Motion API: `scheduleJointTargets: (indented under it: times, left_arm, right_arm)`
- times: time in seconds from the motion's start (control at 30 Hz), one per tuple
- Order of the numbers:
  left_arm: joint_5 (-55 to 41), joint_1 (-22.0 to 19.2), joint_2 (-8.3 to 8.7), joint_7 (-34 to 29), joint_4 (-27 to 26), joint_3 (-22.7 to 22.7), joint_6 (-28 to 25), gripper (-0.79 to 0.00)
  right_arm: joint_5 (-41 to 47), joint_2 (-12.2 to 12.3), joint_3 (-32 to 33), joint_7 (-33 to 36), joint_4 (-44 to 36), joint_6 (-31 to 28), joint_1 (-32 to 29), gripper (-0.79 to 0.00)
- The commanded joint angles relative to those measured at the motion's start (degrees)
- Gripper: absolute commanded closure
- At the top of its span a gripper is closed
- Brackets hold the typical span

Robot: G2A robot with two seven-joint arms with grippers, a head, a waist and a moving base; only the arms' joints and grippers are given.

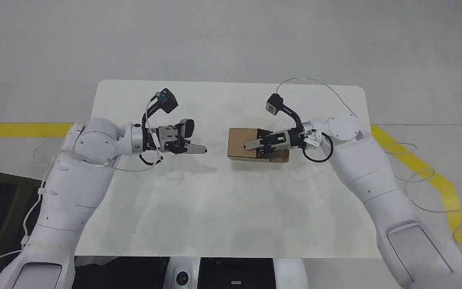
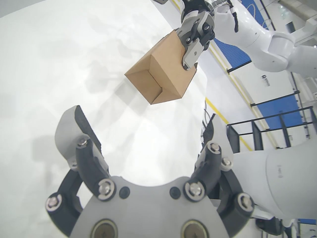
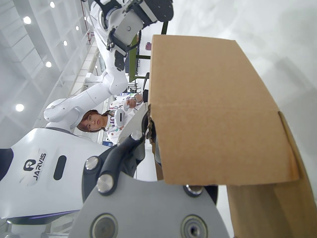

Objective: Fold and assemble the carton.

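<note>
A brown cardboard carton [image 1: 249,144] is held folded into a box shape above the white table [image 1: 216,209], right of centre. My right gripper [image 1: 254,144] is shut on the carton's wall at its right end, one finger [image 2: 192,50] outside the wall. In the left wrist view the carton [image 2: 158,75] shows a closed end with a flap seam. Up close, the carton [image 3: 210,115] hides most of the right gripper's fingers. My left gripper [image 1: 198,149] hovers open and holds nothing, a short way left of the carton, its fingertips [image 2: 81,122] spread wide.
The table's far edge and right edge lie near the right arm. Yellow floor tape [image 1: 29,130] runs past both sides of the table. Railings and blue panels [image 2: 272,110] stand beyond the table.
</note>
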Motion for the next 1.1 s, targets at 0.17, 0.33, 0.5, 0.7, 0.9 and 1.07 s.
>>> scheduleJointTargets:
  times: [0.17, 0.33, 0.5, 0.7, 0.9, 1.07]
  left_arm:
    - [7.83, 3.87, 0.98, 3.28, -5.84, -2.15, -2.89, -0.785]
    - [13.4, 6.37, 1.49, 5.0, -7.94, -2.46, -4.07, -0.785]
    - [17.32, 7.8, 1.78, 7.72, -8.81, -2.52, -4.19, -0.785]
    - [19.37, 8.23, 1.91, 9.05, -8.8, -2.41, -4.71, -0.785]
    - [19.37, 8.23, 1.91, 9.05, -8.8, -2.41, -4.71, -0.785]
    - [19.37, 8.23, 1.91, 9.05, -8.8, -2.41, -4.71, -0.785]
  right_arm:
    - [-1.33, -1.13, -2.21, -0.62, 5.15, -0.42, 1.19, 0.0]
    - [-1.41, -1.88, -3.13, -1.06, 8.04, -0.81, 1.9, -0.046]
    - [-2.22, -2.48, -3.89, -1.54, 10.34, -0.62, 2.67, -0.52]
    - [-3.02, -2.58, -3.66, -0.74, 11.47, -1.11, 3.65, -0.785]
    - [-3.11, -1.46, -1.21, 0.61, 10.69, -1.8, 3.74, -0.785]
    - [-2.79, -0.08, 1.42, 2.17, 7.61, -2.54, 2.22, -0.785]
